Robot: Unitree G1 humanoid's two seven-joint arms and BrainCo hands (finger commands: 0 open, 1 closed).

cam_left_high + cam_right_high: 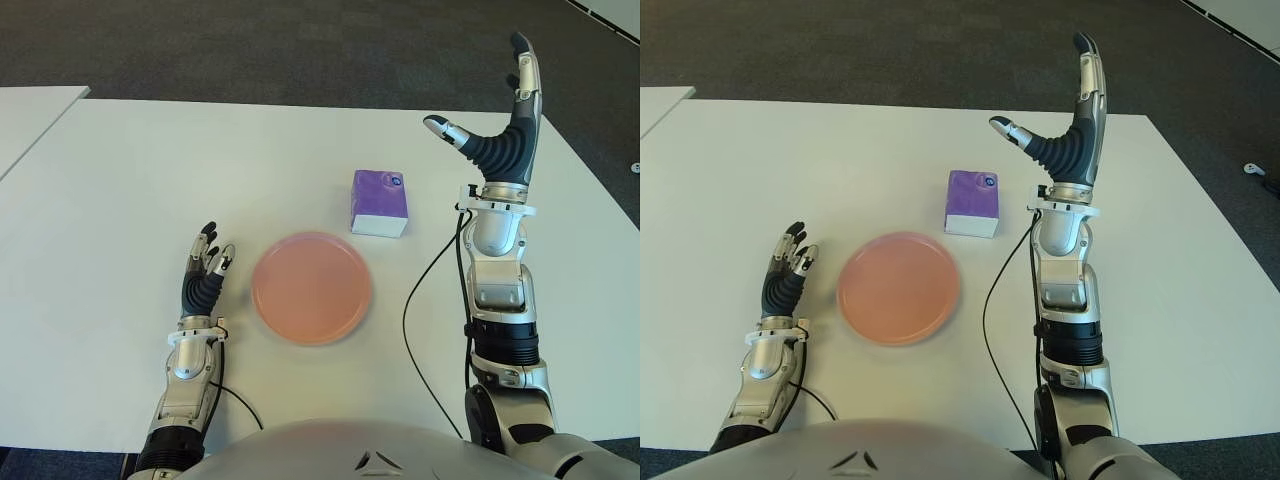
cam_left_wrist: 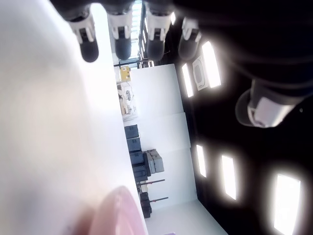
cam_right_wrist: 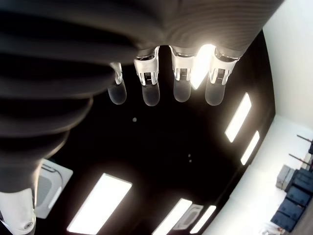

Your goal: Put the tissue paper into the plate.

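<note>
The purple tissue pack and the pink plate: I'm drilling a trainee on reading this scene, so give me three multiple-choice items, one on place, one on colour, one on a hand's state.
1. Where is the purple-and-white tissue pack?
A. On the round pink plate
B. On the white table, just beyond the plate
C. In the left hand

2. What colour is the plate?
A. Pink
B. Blue
C. Green

3. What is the right hand doing?
A. Gripping the pack
B. Pressing on the plate
C. Raised, fingers spread, holding nothing

Answers: 1 B, the pack stands on bare table and the plate holds nothing. 2 A, its surface is salmon pink. 3 C, the right hand is beside the pack with fingers apart, apart from it.
</note>
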